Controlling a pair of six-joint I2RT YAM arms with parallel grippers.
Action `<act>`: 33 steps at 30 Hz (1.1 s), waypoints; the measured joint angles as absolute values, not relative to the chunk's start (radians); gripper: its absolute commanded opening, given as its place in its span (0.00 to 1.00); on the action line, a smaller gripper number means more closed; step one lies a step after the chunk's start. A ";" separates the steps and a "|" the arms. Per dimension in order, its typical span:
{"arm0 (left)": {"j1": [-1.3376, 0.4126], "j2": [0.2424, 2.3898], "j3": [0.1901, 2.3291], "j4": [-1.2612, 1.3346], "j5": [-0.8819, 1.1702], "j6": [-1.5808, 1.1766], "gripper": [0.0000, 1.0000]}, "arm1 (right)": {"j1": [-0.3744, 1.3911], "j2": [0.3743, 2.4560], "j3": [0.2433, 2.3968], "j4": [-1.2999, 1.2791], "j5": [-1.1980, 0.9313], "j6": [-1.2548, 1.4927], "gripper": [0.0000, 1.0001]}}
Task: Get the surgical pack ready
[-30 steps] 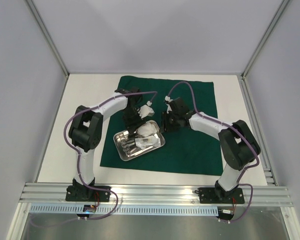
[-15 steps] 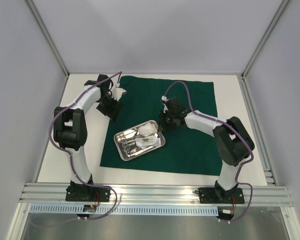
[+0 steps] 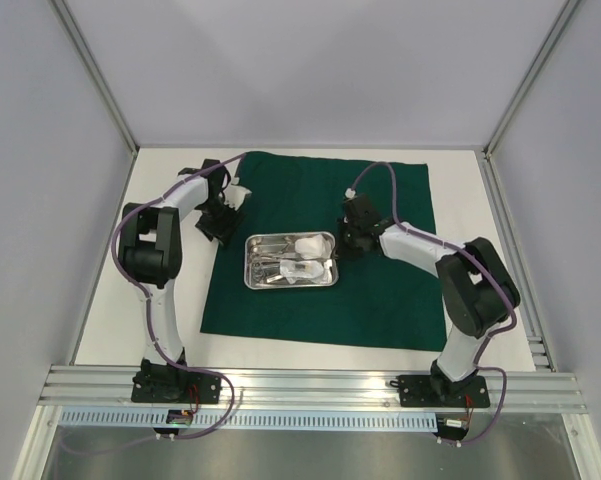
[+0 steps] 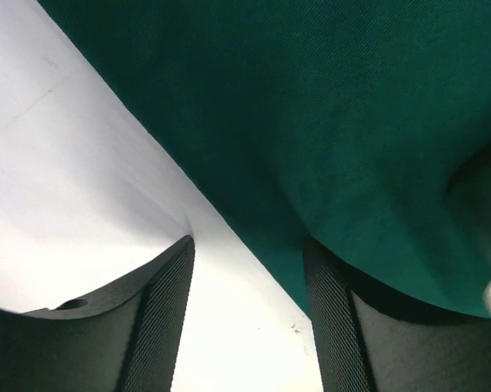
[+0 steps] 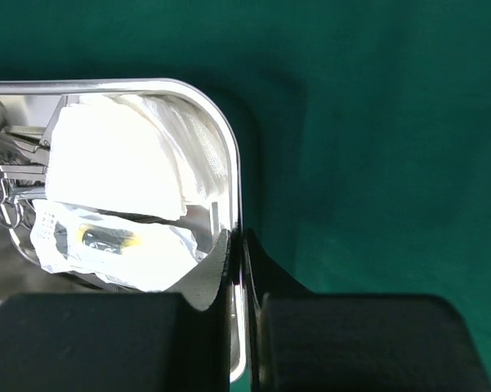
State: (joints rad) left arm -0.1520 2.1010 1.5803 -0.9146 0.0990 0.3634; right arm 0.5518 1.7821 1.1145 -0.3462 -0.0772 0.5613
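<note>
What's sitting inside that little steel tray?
Inside the steel tray: white gauze pads, a clear packet, and ring handles of metal instruments. The gauze and packet cover the rest of the instruments and whatever lies beneath.

Tray (image 3: 290, 286) on drape (image 3: 380, 290), left of centre. Gauze (image 3: 307, 245) in tray's right half, instruments (image 3: 267, 268) in left half. Left gripper (image 3: 220, 222) at drape's left edge, right gripper (image 3: 340, 250) on tray's right rim.

The large dark green square cloth drape (image 3: 380, 290) is matt, finely woven fabric. The small rectangular steel tray (image 3: 290, 285) is glossy, smooth metal; its white gauze pads (image 5: 114, 159) look soft and dull.
</note>
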 measured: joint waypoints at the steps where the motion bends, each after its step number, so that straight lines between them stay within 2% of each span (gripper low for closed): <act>1: -0.152 2.101 1.580 -0.914 0.100 0.363 0.61 | 0.537 1.769 1.098 -0.345 -0.069 0.582 0.00; 3: -0.150 2.101 1.580 -0.913 0.104 0.357 0.56 | 0.506 1.737 1.053 -0.327 -0.056 0.630 0.00; 11: -0.150 2.101 1.580 -0.914 0.141 0.336 0.49 | 0.437 1.649 0.941 -0.290 0.013 0.807 0.01; 19: -0.150 2.101 1.579 -0.915 0.167 0.318 0.48 | 0.447 1.614 0.866 -0.214 0.021 1.013 0.01; 31: -0.150 2.101 1.578 -0.915 0.173 0.315 0.48 | 0.544 1.544 0.791 -0.230 0.016 1.222 0.01; 33: -0.150 2.101 1.578 -0.915 0.174 0.315 0.48 | 0.559 1.535 0.780 -0.228 0.008 1.251 0.04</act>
